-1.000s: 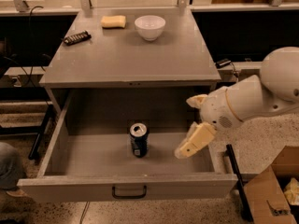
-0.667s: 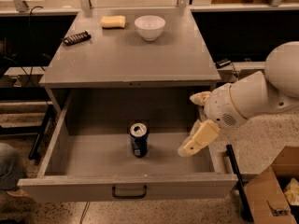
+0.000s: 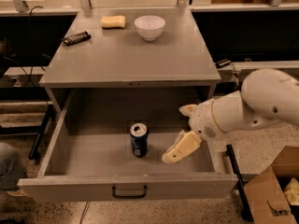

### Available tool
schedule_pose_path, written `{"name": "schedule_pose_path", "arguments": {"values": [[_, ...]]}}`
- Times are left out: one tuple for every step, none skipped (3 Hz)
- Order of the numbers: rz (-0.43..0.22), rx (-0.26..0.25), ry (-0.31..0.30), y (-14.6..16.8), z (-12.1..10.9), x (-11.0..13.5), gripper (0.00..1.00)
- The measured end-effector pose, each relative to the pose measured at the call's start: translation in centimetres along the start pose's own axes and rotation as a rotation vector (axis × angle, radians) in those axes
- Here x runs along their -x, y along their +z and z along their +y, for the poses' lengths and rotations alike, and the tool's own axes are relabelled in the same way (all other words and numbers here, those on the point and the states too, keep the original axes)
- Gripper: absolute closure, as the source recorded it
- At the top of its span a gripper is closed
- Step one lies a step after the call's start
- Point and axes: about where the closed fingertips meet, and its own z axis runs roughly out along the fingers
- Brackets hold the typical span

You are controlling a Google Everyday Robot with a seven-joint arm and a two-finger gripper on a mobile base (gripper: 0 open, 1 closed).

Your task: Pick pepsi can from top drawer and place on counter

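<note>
The pepsi can (image 3: pixel 138 140) is dark blue with a silver top and stands upright on the floor of the open top drawer (image 3: pixel 56 139), near its middle. The drawer is pulled fully out, with a dark bar handle (image 3: pixel 129 191) on its front panel. My gripper (image 3: pixel 174 134) hangs inside the drawer, to the right of the can and a short gap from it. It is open and empty, with one cream finger (image 3: pixel 180 148) low and the other (image 3: pixel 188 110) higher. The counter (image 3: pixel 135 55) is the grey top above the drawer.
On the counter's far side are a white bowl (image 3: pixel 150 27), a yellow sponge (image 3: pixel 113 21) and a dark remote-like object (image 3: pixel 76 38). A cardboard box (image 3: pixel 275 190) stands on the floor at the right. A person's leg (image 3: pixel 8 171) shows at the lower left.
My gripper has moved a little to the left, closer to the can, and stays open. The can and the drawer have not moved.
</note>
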Motion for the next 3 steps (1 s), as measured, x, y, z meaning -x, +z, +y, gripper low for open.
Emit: {"name": "schedule_pose_path", "arguments": {"values": [[-0.038,-0.047,0.054,4.7,-1.2,-0.6,0.00],[-0.093,-0.101,0.097,8.3,-3.3,-0.3,0.00],[-0.133,-0.114,0.116,11.2,-4.6,0.4,0.00]]}}
